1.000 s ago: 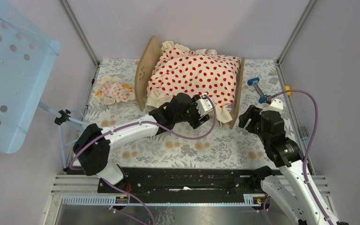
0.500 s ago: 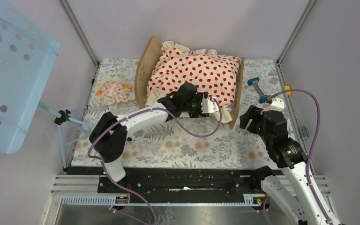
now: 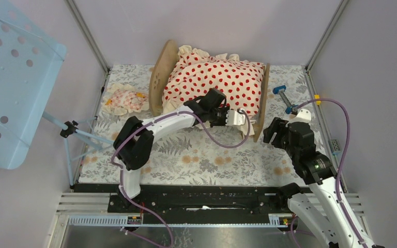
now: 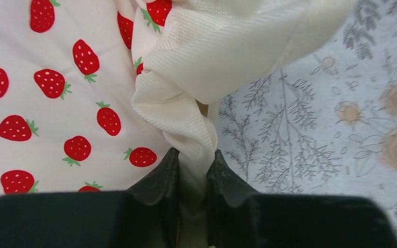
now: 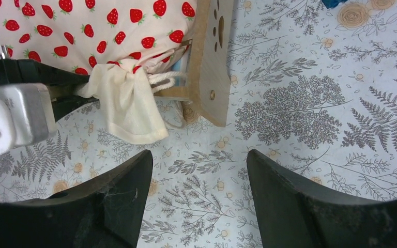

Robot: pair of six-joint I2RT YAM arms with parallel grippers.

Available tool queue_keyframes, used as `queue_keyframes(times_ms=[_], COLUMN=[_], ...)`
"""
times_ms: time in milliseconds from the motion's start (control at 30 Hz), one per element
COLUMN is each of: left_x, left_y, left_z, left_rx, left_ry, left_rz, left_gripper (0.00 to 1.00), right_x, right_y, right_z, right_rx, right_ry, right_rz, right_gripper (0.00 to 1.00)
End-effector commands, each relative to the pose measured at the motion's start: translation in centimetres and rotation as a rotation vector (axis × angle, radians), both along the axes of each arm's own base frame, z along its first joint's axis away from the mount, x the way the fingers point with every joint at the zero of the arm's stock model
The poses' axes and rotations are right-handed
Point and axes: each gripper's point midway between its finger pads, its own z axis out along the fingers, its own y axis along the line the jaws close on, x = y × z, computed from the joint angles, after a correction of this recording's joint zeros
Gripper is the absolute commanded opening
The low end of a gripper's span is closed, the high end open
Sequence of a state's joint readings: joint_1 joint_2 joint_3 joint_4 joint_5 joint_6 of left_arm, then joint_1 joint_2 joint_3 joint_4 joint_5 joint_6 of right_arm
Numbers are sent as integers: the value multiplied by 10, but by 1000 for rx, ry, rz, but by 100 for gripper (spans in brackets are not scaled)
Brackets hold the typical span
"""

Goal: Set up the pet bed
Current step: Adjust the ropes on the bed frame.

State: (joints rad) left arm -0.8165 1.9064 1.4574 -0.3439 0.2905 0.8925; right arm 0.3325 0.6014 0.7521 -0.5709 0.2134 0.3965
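Note:
The pet bed stands at the back of the mat, with its rounded wooden headboard (image 3: 161,77) on the left and its low footboard (image 3: 263,103) on the right. A cream blanket (image 3: 217,82) printed with red strawberries covers it and hides the mattress. My left gripper (image 3: 243,120) is at the bed's near right corner, shut on the blanket's cream ruffle (image 4: 186,119), which is pinched between the black fingertips (image 4: 168,170). My right gripper (image 3: 270,132) hovers open over the mat just right of the footboard (image 5: 212,57), holding nothing.
A small pink checked pillow (image 3: 125,101) lies on the mat left of the headboard. A blue-handled tool (image 3: 284,98) lies right of the footboard. A light blue perforated panel (image 3: 10,82) on a stand leans over the left side. Frame posts bound the mat.
My left gripper has come down near the footboard corner and closed on the blanket's ruffle. The right arm has barely moved.

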Motion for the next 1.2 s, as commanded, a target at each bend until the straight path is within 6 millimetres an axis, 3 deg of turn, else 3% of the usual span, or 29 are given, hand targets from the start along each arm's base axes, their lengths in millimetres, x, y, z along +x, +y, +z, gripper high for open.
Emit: queue_keyframes(times_ms=[0, 167, 367, 633, 933, 1167], left_x=[-8, -7, 2, 23, 28, 39], left_y=[-18, -25, -33, -60, -65, -68], left_z=[-1, 2, 8, 32, 32, 39], left_rx=[18, 18, -25, -130, -158, -209], left_ry=[123, 177, 199, 220, 229, 244], left_rz=[-45, -24, 44, 105, 129, 164], left_gripper=[0, 0, 0, 0, 0, 0], right_x=[9, 10, -6, -11, 18, 57], right_y=[1, 1, -12, -3, -6, -13], right_z=[4, -3, -30, -68, -108, -117], right_rx=[-2, 51, 92, 267, 430, 435], right_ry=[-4, -8, 13, 44, -18, -168], right_rz=[-5, -51, -148, -231, -408, -469], right_gripper=[75, 75, 74, 58, 41, 41])
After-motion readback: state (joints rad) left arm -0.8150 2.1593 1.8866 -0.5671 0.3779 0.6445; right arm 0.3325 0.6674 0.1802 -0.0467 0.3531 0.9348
